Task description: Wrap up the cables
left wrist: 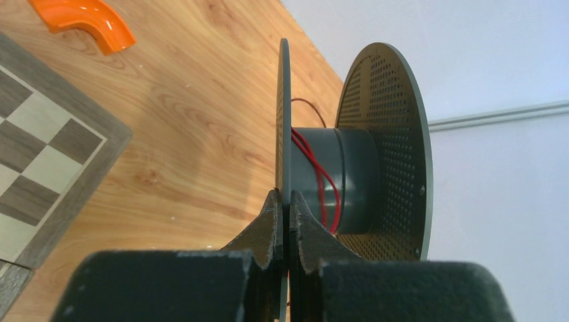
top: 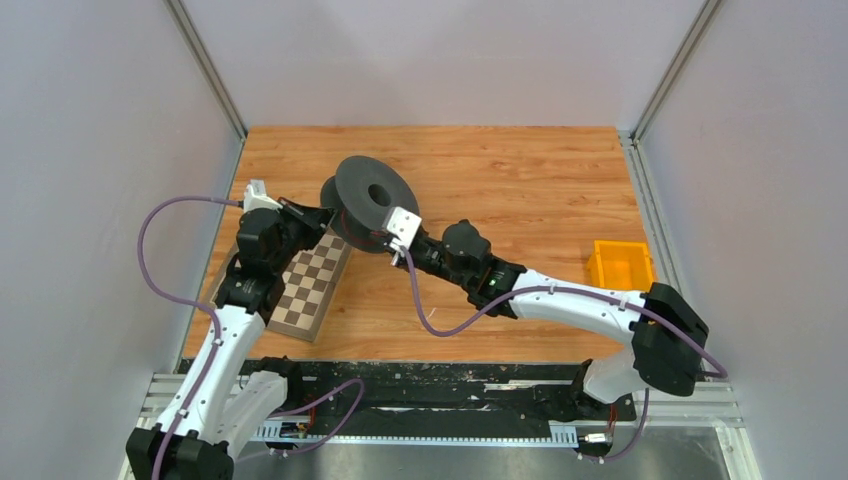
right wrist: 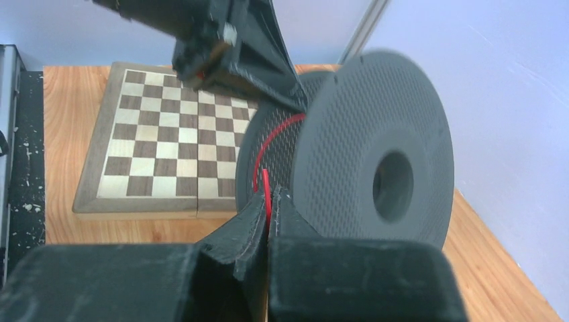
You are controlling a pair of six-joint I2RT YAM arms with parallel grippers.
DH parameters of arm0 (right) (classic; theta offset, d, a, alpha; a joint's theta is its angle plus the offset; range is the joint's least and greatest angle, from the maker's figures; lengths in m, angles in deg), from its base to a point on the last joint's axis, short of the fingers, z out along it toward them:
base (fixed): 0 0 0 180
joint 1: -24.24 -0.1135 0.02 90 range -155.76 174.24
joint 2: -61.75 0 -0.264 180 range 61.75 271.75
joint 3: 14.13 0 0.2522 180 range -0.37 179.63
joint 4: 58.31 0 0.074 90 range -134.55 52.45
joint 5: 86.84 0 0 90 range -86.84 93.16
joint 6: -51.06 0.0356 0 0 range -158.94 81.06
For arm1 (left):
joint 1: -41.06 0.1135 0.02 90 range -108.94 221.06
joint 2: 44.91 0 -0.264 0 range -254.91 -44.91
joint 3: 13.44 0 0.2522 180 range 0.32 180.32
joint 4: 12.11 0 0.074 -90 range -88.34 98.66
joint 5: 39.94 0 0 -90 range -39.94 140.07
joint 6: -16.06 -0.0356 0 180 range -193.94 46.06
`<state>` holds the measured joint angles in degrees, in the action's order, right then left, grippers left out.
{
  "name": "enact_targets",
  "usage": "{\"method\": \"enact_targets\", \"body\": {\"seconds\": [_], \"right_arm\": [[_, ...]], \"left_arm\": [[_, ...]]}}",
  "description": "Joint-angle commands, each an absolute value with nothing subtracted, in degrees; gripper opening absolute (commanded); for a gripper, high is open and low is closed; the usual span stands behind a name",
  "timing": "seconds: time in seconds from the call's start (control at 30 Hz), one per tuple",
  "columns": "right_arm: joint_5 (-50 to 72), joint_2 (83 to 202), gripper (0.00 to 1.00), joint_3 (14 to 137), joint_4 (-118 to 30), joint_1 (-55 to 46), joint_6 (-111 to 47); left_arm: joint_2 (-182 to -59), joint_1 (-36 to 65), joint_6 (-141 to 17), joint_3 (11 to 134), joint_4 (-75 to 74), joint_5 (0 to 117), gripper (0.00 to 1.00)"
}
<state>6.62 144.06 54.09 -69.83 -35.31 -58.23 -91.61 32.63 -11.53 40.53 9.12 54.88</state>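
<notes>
Wooden tabletop lies below the black spool. Left gripper clamps its flange; right gripper pinches the red wire. Winding well probably means holding tension, guiding turns onto the hub.

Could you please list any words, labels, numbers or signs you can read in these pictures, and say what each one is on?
None: the spool, chessboard, yellow bin and orange piece show no lettering that can be read.
</notes>
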Motion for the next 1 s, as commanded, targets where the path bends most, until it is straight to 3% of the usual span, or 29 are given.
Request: {"method": "enact_targets", "body": {"seconds": [0.0,0.73,0.97], "right_arm": [[5.14,147.28,0.00,61.25,-66.98,-36.40,-60.14],[-6.57,166.08,0.00,81.80,-56.78,-36.49,-46.24],[-8.71,168.19,0.04,83.95,-55.11,-33.85,-37.97]], "left_arm": [[-90.74,29.65,-18.30,42.86,7.04,49.42,0.00],[-89.67,25.17,-31.88,38.47,5.33,46.18,0.00],[-88.27,25.07,-36.77,35.01,2.94,46.55,0.00]]}}
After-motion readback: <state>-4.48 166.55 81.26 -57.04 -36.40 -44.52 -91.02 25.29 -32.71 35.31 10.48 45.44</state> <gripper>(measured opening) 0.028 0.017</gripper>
